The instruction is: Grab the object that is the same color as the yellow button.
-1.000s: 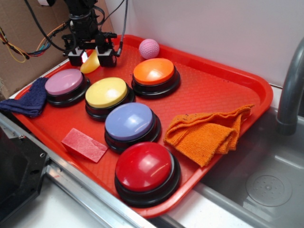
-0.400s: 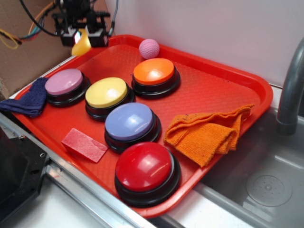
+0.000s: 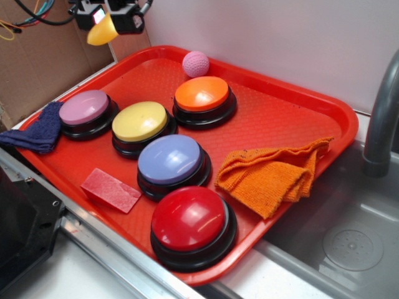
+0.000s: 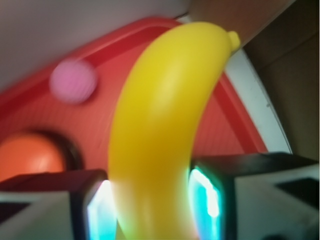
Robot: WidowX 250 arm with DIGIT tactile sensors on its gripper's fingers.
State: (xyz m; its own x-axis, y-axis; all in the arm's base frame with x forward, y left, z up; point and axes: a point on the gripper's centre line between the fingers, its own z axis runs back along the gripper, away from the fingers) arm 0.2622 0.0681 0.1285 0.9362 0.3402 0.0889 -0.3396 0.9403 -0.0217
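While aloft — banana (image 3: 101,32) in gripper (image 3: 107,17)

Buttons (image 3: 139,121) on tray (image 3: 274,112); cloth (image 3: 274,171) at right; ball (image 3: 195,63) behind

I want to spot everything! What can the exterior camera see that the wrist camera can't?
Only the exterior view shows the yellow button, purple, pink and red buttons, the orange cloth and the sink. Only the wrist view shows the yellow toy banana up close, with its pointed tip. Both show the gripper holding it, the pink ball, the orange button and the red tray.
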